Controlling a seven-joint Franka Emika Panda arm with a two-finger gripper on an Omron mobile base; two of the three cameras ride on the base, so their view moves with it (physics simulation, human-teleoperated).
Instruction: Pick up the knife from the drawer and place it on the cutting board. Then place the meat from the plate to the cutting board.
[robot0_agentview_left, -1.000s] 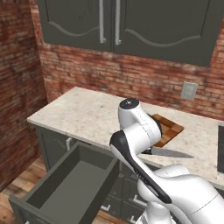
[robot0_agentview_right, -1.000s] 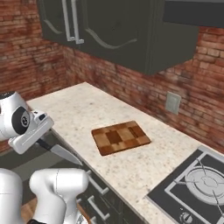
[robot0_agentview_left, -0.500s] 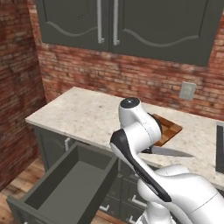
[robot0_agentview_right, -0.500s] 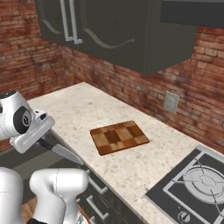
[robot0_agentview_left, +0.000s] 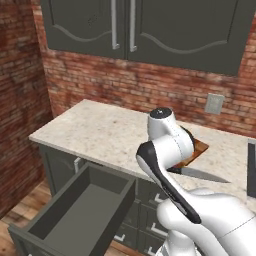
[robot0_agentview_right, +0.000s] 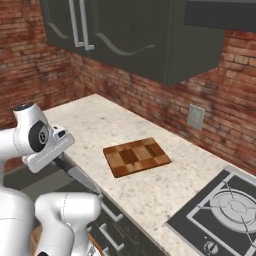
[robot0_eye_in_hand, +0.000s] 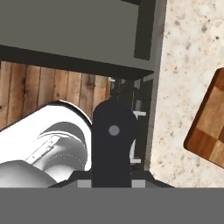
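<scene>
My arm shifted toward the board: my claw (robot0_eye_in_hand: 112, 173) stayed clenched on the black-handled, silver-bladed knife (robot0_agentview_left: 200, 174), above the table edge, just short of the checkered wooden cutting board (robot0_agentview_right: 137, 156). Next, carry it over.

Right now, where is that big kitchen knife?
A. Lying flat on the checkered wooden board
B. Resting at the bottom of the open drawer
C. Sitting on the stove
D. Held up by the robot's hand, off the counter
D: the knife sticks out from the robot's hand above the counter edge, its black handle clamped in the jaws, while the cutting board and the open drawer hold nothing.
</scene>
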